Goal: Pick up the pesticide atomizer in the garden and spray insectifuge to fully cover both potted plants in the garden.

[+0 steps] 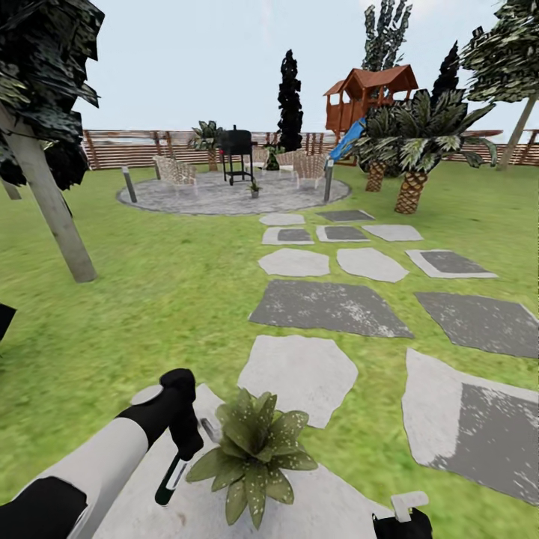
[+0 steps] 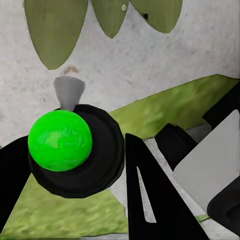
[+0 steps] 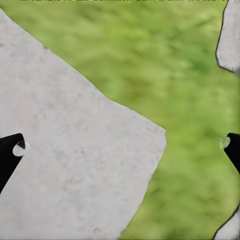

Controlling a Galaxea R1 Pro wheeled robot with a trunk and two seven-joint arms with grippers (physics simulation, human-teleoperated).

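Observation:
In the garden, a low potted plant (image 1: 254,449) with broad pointed leaves stands on a pale stepping stone (image 1: 314,501) right in front of me. Whitish insectifuge specks (image 1: 263,430) dot its leaves. My left gripper (image 1: 182,443) is just left of it, shut on the pesticide atomizer (image 1: 171,479), which hangs down dark and slim. In the left wrist view the atomizer (image 2: 75,150) shows its bright green mark and a grey nozzle aimed at the leaves (image 2: 52,30). A second small potted plant (image 1: 254,188) stands far off on the paved circle (image 1: 217,198). My right gripper (image 1: 404,515) (image 3: 122,147) is open over stone and grass.
Stepping stones (image 1: 329,308) lead across the lawn toward the paved circle, where a black grill (image 1: 236,153) and wicker chairs (image 1: 175,171) stand. A tree trunk (image 1: 56,217) rises at the left, palms (image 1: 410,187) at the right, and a slatted fence (image 1: 127,150) behind.

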